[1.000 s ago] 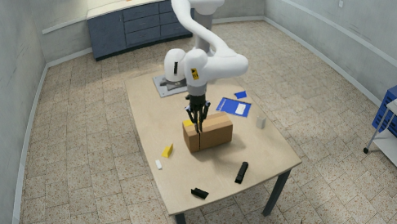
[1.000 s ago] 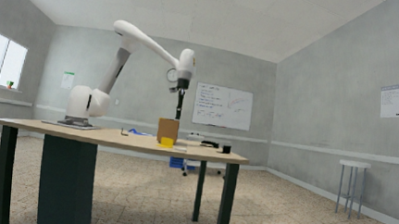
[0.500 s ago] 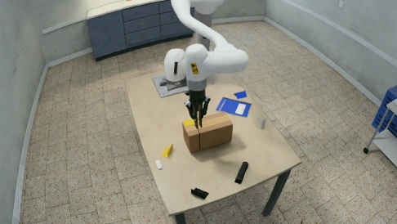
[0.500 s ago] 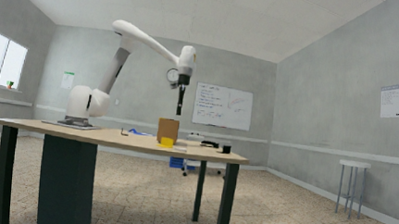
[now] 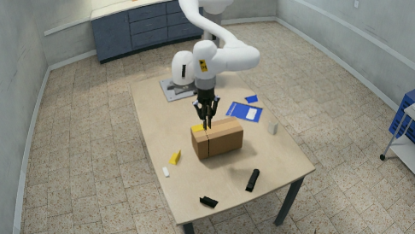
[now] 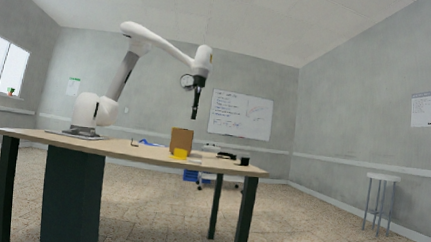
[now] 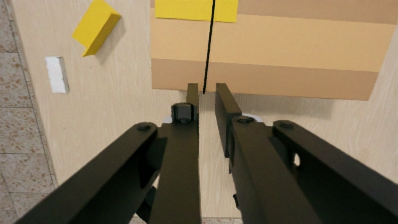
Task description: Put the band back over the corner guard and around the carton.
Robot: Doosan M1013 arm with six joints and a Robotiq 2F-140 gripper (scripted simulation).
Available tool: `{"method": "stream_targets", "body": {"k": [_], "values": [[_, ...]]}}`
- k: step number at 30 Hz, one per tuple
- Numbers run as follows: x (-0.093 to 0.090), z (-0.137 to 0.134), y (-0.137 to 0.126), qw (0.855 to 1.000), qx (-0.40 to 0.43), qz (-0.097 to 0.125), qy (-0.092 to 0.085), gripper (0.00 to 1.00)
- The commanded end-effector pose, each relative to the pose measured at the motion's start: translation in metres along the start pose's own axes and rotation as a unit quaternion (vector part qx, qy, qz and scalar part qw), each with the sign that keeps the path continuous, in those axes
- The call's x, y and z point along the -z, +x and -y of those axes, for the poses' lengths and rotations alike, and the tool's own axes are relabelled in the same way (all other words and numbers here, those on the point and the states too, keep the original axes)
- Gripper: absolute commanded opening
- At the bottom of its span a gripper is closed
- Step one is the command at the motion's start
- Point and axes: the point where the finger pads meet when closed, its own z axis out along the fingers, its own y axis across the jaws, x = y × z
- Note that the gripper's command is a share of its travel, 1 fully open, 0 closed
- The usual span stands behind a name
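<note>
The brown carton (image 5: 218, 137) sits flat on the table; it also shows in the side view (image 6: 181, 141) and the wrist view (image 7: 270, 50). A yellow corner guard (image 5: 197, 128) lies on its top left corner, seen in the wrist view (image 7: 196, 10) too. The thin black band runs round the carton near that end and crosses the guard (image 7: 208, 50), slightly slanted. My gripper (image 5: 206, 124) (image 6: 193, 116) hangs point-down a little above the carton's top. Its fingers stand nearly closed with a narrow gap, and I see nothing held between them.
A second yellow guard (image 5: 175, 158) and a small white block (image 5: 166, 172) lie left of the carton. A blue folder (image 5: 244, 112), a pale block (image 5: 272, 128) and two black pieces (image 5: 253, 179) (image 5: 208, 201) lie around it. The arm's base plate (image 5: 179, 90) is behind.
</note>
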Motion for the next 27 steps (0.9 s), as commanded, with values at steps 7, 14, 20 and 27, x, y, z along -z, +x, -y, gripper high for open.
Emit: {"method": "stream_targets", "body": {"k": [7, 14, 20, 27], "values": [[0.0097, 0.0000, -0.0003, 1.000, 0.000, 0.001, 0.000, 0.18], [0.0138, 0.0000, -0.0003, 1.000, 0.000, 0.001, 0.000, 0.18], [0.0142, 0.0000, -0.0003, 1.000, 0.000, 0.001, 0.000, 0.18], [0.0142, 0.0000, -0.0003, 1.000, 0.000, 0.001, 0.000, 0.18]]}}
